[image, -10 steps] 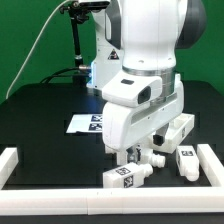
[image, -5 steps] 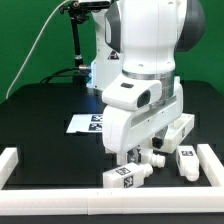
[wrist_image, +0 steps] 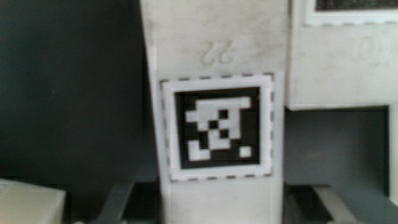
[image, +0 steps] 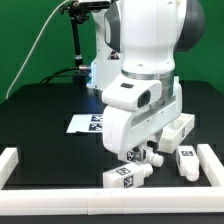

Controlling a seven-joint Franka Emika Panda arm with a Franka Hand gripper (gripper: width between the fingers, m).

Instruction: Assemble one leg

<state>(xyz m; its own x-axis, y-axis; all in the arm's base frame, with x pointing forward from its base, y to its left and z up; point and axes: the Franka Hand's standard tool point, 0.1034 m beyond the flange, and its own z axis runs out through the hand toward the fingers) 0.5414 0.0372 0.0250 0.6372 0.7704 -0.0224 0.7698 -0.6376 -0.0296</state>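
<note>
In the wrist view a white leg (wrist_image: 217,90) with a black-and-white tag lies lengthwise between my fingers (wrist_image: 121,200). The jaws are closed on it, one on each side. My gripper (wrist_image: 214,205) is low over the table, and in the exterior view (image: 140,156) the big white hand hides part of this leg (image: 154,156). Another leg (image: 126,176) lies in front of the hand. A third leg (image: 186,160) lies to the exterior view's right.
The marker board (image: 84,124) lies on the black table at the hand's left in the exterior view. A further white part (image: 181,126) sits behind the hand on the right. A white rail (image: 10,162) borders the table. A white piece (wrist_image: 356,55) lies beside the gripped leg.
The hand has shifted only very slightly. The parts on the table have not moved.
</note>
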